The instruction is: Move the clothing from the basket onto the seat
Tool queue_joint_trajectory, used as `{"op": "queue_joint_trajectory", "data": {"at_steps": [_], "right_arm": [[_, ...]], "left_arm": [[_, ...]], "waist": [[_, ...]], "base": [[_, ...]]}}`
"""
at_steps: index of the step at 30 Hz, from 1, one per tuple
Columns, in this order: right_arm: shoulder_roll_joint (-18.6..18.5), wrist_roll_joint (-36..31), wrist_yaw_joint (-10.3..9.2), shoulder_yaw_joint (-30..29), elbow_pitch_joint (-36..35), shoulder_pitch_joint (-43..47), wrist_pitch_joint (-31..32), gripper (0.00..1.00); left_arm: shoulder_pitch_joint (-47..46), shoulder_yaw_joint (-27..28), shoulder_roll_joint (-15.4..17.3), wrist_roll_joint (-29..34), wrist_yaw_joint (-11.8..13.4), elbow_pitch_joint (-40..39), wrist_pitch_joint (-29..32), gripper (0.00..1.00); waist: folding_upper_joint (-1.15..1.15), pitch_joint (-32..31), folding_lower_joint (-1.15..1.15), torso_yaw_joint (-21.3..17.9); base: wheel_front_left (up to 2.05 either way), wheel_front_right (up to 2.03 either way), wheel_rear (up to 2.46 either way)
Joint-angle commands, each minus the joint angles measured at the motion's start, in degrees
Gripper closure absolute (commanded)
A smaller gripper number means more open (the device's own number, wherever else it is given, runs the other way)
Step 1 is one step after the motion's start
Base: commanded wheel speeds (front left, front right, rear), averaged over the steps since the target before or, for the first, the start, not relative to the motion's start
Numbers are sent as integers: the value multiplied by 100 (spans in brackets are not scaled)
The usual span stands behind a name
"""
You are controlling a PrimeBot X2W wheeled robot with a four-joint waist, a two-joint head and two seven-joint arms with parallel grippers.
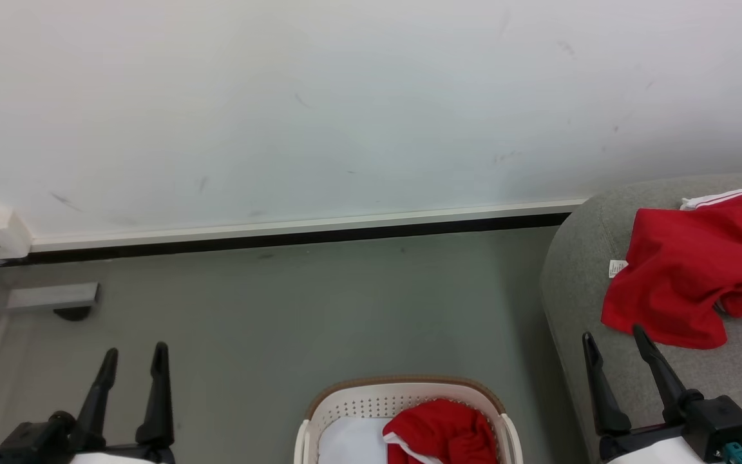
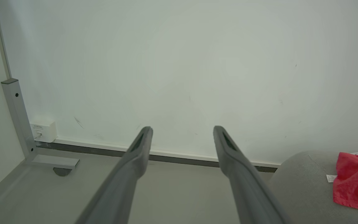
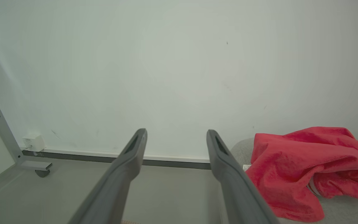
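The likeliest slip is at the laundry basket (image 1: 403, 385), at 6 o'clock in the head view and cut by the frame's edge. The crumpled red garment (image 1: 445, 430) lies at the basket's 3 o'clock side, right against a white pad (image 1: 351, 443), so a deep pinch could lift the pad too or snag the perforated wall. A second risk: the spread red garment (image 1: 693, 277) sits near the edge of the grey sofa (image 1: 577, 290) at 3 o'clock (its label on the floor side), and a passing arm could drag it off. Both garments look soft and bunched, red with white striped trim. The left gripper (image 1: 136, 349) at 7 o'clock and the right gripper (image 1: 612, 333) at 4 o'clock hang empty, fingers spread wide.
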Motion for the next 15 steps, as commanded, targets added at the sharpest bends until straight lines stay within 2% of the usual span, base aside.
{"op": "queue_joint_trajectory", "data": {"at_steps": [1, 7, 15], "right_arm": [[-5, 36, -13, 20, 41, -108, -53, 0], [-3, 91, -13, 67, 117, -167, -77, 0], [-2, 183, -13, 136, 184, -198, -98, 0]], "left_arm": [[-18, 72, -58, 108, -61, 13, -1, 0], [-134, 236, -212, 289, -244, 143, -1, 0], [-193, 322, -314, 422, -328, 203, -1, 0]], "waist": [[0, 4, 1, 4], [0, 6, 1, 19], [0, 4, 1, 19]], "base": [[0, 0, 0], [0, 0, 0], [0, 0, 0]]}}
